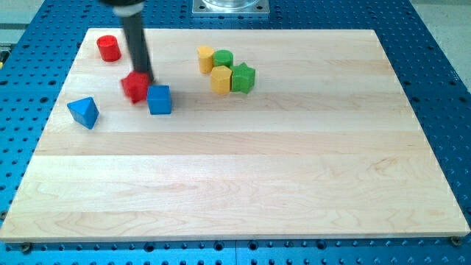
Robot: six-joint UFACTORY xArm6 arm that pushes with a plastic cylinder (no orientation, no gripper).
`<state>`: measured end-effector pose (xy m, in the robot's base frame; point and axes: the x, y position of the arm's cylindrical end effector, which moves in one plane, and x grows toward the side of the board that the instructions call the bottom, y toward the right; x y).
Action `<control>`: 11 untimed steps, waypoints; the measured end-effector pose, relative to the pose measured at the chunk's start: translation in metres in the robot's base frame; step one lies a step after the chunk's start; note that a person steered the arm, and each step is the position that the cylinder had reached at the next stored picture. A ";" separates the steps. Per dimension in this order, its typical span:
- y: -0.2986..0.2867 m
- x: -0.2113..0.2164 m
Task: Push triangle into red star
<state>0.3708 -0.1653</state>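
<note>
The pale wooden board surface fills most of the view, resting on a blue perforated metal table whose edges run out of frame. At the view's top a grey metal mount is cut off. The straight dark rod enters from the top left, its upper end blurred and cropped, and there is no gripper on it to be wide or narrow. My tip sits at the upper edge of the red star block, apparently touching it and hiding part of its outline. The blue cube lies just right of the star, touching it. The blue triangle block lies apart, to the star's lower left. A red cylinder stands near the top-left corner. Slightly left of centre cluster a yellow cylinder, green cylinder, yellow hexagonal block and green star-like block, whose shape is hard to confirm.
</note>
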 end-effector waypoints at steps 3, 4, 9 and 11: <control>-0.091 -0.014; -0.101 0.027; -0.027 0.120; -0.038 0.126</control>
